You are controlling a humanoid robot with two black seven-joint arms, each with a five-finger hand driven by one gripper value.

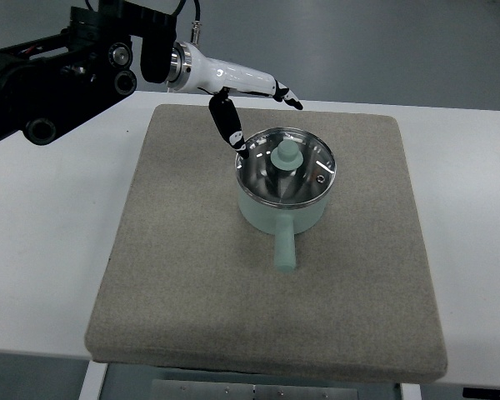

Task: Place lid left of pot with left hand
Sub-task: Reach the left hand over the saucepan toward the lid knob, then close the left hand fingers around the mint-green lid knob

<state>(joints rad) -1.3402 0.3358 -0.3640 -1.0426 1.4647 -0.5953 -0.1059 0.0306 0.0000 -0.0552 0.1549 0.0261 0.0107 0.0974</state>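
Observation:
A pale green pot (282,208) stands on the grey mat (192,275), its handle pointing toward the near edge. Its glass lid (287,167), with a metal rim and a green knob (285,156), rests on the pot. My left hand (254,117) reaches in from the upper left and hovers just left of and behind the pot. Its fingers are spread: one dark-tipped finger (230,125) points down to the lid's left rim, another points right behind the pot. The hand holds nothing.
The mat lies on a white table (50,250), with bare mat to the left of the pot. The black left arm (58,75) crosses the upper left corner. The floor shows beyond the table's far edge.

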